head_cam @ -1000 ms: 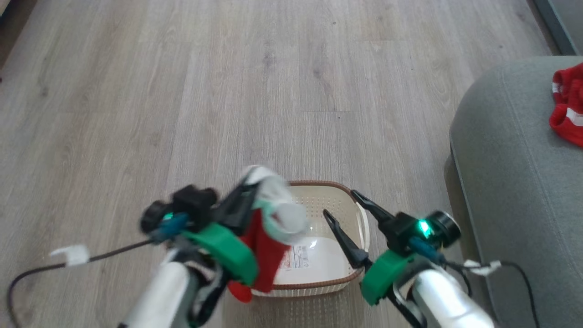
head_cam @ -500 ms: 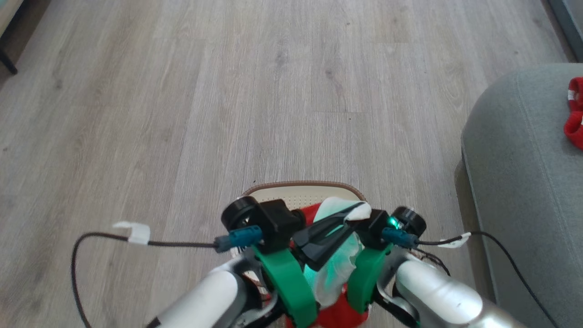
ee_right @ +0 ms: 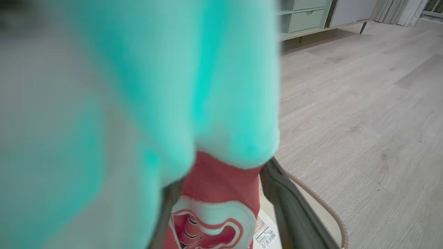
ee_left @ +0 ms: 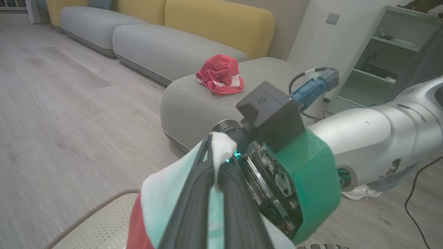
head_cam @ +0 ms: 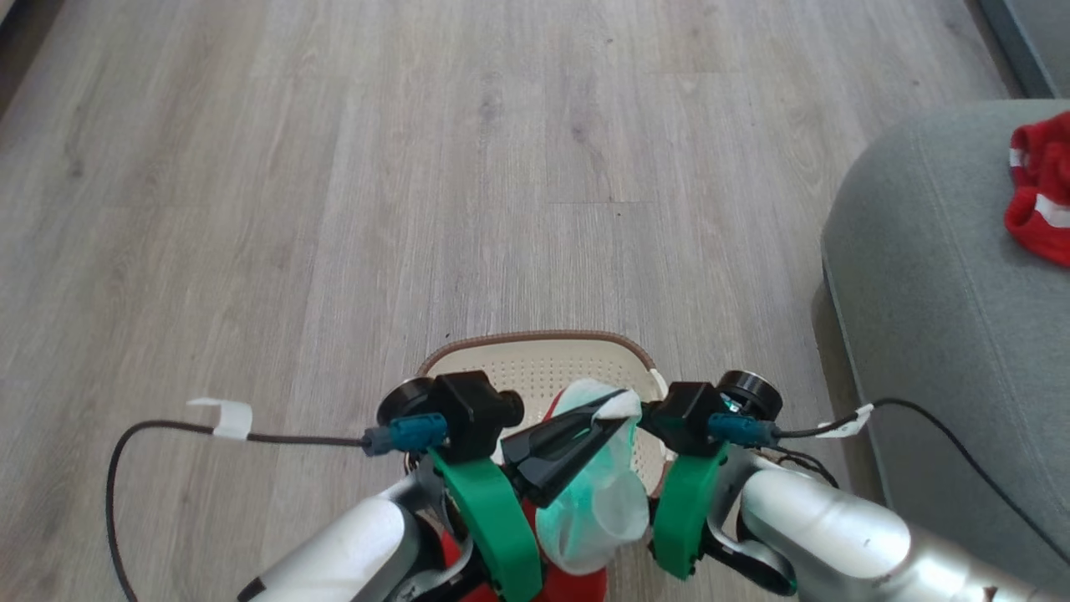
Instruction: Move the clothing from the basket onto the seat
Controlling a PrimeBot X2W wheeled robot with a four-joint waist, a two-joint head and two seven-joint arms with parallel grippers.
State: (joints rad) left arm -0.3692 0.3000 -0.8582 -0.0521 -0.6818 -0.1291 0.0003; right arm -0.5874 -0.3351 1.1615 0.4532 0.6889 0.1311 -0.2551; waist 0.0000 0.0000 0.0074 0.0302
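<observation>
While the left gripper (head_cam: 617, 401) keeps its two long dark fingers (head_cam: 560, 443) clenched on the bright red soft garment with white parts (head_cam: 595, 502), we see the cloth bunched over the fingertips and sagging below them, its white part tinted mint by a green light. Under those fingers and a little beyond their tips lies the cream-white perforated plastic basket with a brown woven-look rim (head_cam: 535, 339); we cannot tell whether the garment's lower red end touches it.

The right gripper (ee_right: 223, 180) faces the left one with its jaws spread wide and grasping nothing. In the right wrist view the garment hangs between its fingers (ee_right: 287, 204), a red panel with a white-edged print low down, and the upper cloth is blurred close to the lens. We cannot tell whether the fabric brushes either finger. A paper label (ee_right: 265, 236) on the basket floor shows just inside the right-hand finger.

Beyond the left fingertips, past the right gripper's black block, stands the large grey-green upholstered seat cushion with a rounded corner (ee_left: 193, 103). A crumpled red and white bundle of cloth (ee_left: 219, 74) rests on top of it, well apart from both grippers.
</observation>
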